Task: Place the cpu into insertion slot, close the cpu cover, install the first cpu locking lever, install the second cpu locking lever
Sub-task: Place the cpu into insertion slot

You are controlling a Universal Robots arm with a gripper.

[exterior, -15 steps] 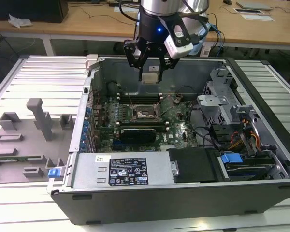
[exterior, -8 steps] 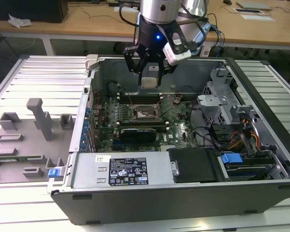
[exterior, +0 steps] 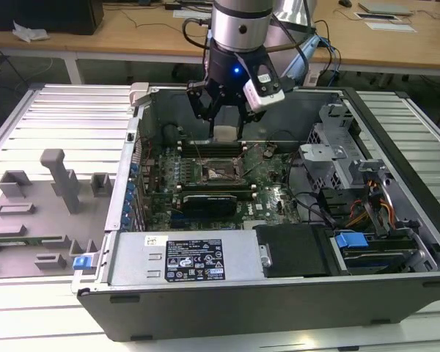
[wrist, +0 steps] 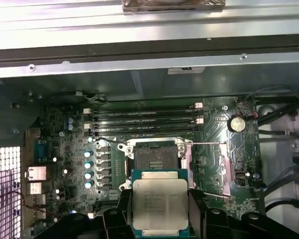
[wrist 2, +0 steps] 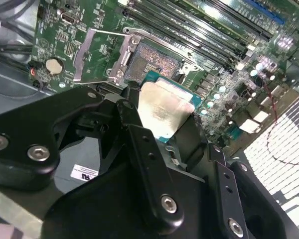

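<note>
- Holding the cpu (wrist: pixel 160 203) by its edges, the end effector (exterior: pixel 224 117) is clamped on the chip. The chip's pale metal top faces the camera in the first wrist view.
- The chip hangs above the insertion slot (wrist: pixel 154 158) and is not seated. It looks a little off to one side of the slot rather than squarely over it.
- The main risk is a misaligned descent. If the chip's edges are not square with the slot's rim, a corner could land on the rim or on the dark contact field and damage it.
- Tilt is a second risk. In the second wrist view the chip sits at an angle to the green board (wrist 2: pixel 65 35), though I cannot tell whether that is real lean or only the camera's slant.
- The grip is on thin edges, so any contact with the rim could shift the chip between the fingers.
- The cpu cover (wrist: pixel 225 172) lies swung open just beside the slot, and a thin lever rod (wrist: pixel 209 144) runs along it. A finger coming down on that side could catch either one.
- The memory sticks (wrist: pixel 147 115) sit near the slot's two sides next to the cover's side, which leaves the fingers little room there.
</note>
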